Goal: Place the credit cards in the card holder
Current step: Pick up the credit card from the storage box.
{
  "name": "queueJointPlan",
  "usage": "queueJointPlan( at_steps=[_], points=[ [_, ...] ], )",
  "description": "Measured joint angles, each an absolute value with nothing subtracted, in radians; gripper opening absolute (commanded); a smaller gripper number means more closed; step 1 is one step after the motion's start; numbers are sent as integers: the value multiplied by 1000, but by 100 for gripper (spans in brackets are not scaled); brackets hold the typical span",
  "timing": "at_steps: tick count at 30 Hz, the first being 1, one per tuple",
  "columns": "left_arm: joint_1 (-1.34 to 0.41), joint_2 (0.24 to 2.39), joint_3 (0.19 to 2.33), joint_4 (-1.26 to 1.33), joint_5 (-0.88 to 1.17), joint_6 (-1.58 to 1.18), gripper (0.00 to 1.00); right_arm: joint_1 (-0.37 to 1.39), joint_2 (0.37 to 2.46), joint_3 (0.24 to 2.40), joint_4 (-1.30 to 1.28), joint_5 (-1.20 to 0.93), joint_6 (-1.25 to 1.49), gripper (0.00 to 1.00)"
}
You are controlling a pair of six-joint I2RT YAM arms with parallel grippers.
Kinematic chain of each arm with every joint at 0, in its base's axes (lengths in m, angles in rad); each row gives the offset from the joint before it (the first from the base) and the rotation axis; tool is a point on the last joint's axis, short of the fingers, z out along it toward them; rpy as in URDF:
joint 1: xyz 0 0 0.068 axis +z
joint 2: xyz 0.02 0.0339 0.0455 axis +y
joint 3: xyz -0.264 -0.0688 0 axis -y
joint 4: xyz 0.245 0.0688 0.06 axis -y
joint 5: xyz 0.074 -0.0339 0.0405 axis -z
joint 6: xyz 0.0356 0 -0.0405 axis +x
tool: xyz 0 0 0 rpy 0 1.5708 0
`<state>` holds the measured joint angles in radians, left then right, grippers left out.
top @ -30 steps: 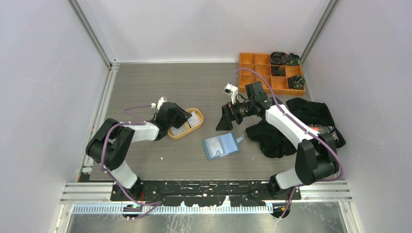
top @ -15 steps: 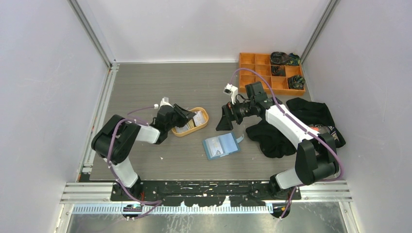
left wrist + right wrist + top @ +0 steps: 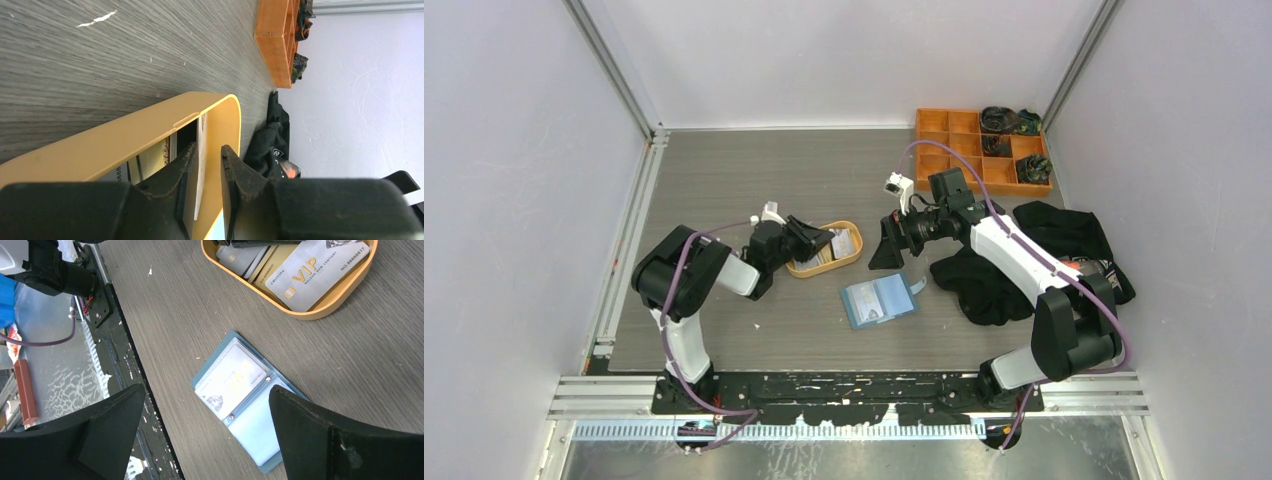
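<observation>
Two arms are bolted at the near edge of the table (image 3: 724, 170). Closest to them, the card holder (image 3: 879, 300) is laid open and flat on the grey wood-grain top, between the arms, with its snap tab turned toward the right arm. A pale card with gold lettering (image 3: 231, 381) is seen under the clear pocket of one half.

Just beyond the holder, the right gripper (image 3: 886, 245) is held above the table with its fingers spread wide and nothing between them. In its wrist view the open holder is framed between the two fingers.

Left of it, an oval yellow-orange tray (image 3: 320, 312) is set on the table, apart from the holder. Several credit cards (image 3: 310, 270) are piled in it, overlapping, with a grey "VIP" card uppermost at the end nearer the right arm.

The left gripper (image 3: 822, 238) is lowered into the tray's other end. Its fingers (image 3: 175, 185) are drawn close together on either side of one card (image 3: 201, 150) lying nearly flat. The card is pressed against one finger, and a thin slit is seen between it and the other, so it is not yet pinched.

A heap of black cloth (image 3: 984, 290) is spread by the right arm. At the far right corner an orange compartment box (image 3: 939, 122) is placed, with dark items (image 3: 1004, 120) held in its right-hand cells.
</observation>
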<state>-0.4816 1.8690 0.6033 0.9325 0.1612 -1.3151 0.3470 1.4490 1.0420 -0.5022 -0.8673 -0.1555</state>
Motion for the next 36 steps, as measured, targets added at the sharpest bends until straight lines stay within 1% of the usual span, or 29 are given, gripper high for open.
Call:
queueJointPlan(
  at_steps=[6,24,30,36],
  points=[
    [-481,1918,610,1004,202,-1334,22,347,1449,1042,-503,-867,-155,100],
    [-487,1979,706,1032,324,-1307,26,347,1460,1046,-506,-874,-159,99],
    [-498,1980,746,989,362,-1270,27,347,1462,1049,-508,-875,-159,100],
    [-514,1980,794,862,368,-1211,29,347,1469,1055,-509,-877,-160,100]
  ],
)
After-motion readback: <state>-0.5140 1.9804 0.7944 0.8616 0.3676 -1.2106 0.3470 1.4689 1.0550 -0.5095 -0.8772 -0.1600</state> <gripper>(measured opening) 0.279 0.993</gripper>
